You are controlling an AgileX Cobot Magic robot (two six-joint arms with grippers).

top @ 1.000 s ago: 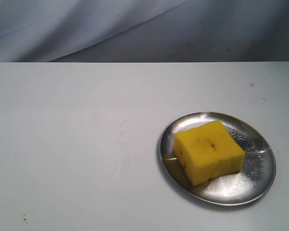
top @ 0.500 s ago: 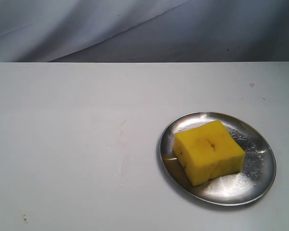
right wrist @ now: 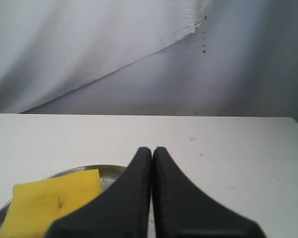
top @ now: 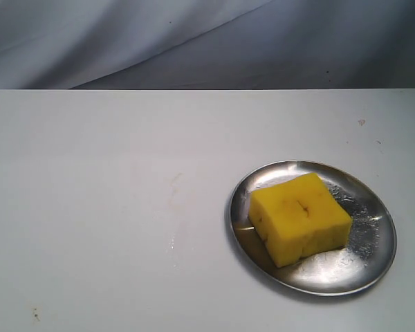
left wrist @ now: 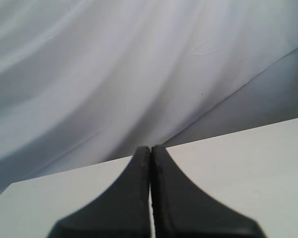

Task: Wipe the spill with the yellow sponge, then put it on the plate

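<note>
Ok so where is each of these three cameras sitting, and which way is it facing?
Exterior: off the arms, above the table, looking down and across to the cloth; sees the sponge on the plate; no arm shows.
Left wrist: low behind the left gripper, facing along bare table to the cloth; its shut fingers show.
Right wrist: low behind the right gripper, facing over sponge and plate to the cloth; its shut fingers show.
Shared: exterior and right wrist both show the sponge on the plate.
</note>
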